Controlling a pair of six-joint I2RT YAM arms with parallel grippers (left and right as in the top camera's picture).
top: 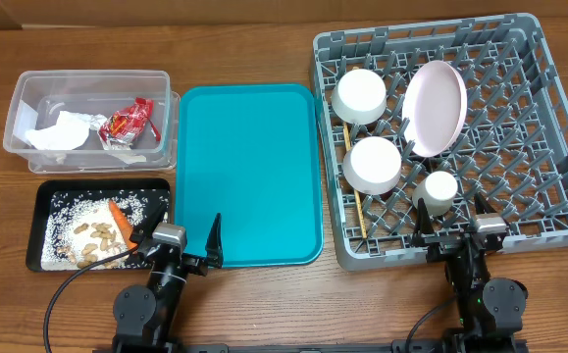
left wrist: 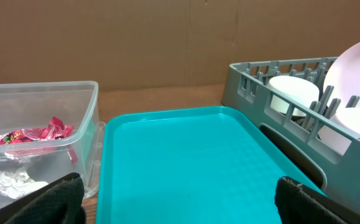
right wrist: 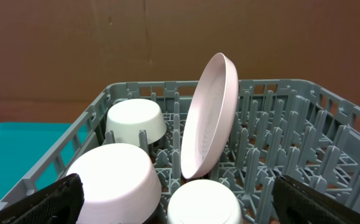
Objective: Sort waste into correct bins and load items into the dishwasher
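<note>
With the round white plate [top: 434, 108] wedged upright by pegs in the grey plastic dish rack [top: 534, 162] at right, the left gripper [left wrist: 180, 202] and right gripper [right wrist: 178, 202] are held wide open, empty, at bottom.

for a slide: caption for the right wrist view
Plate on edge beside two inverted bowls and a cup in the grey rack.

Teal tray [top: 249, 172] mid wood table [top: 117, 39], brown cardboard wall [left wrist: 167, 37] behind.
</note>
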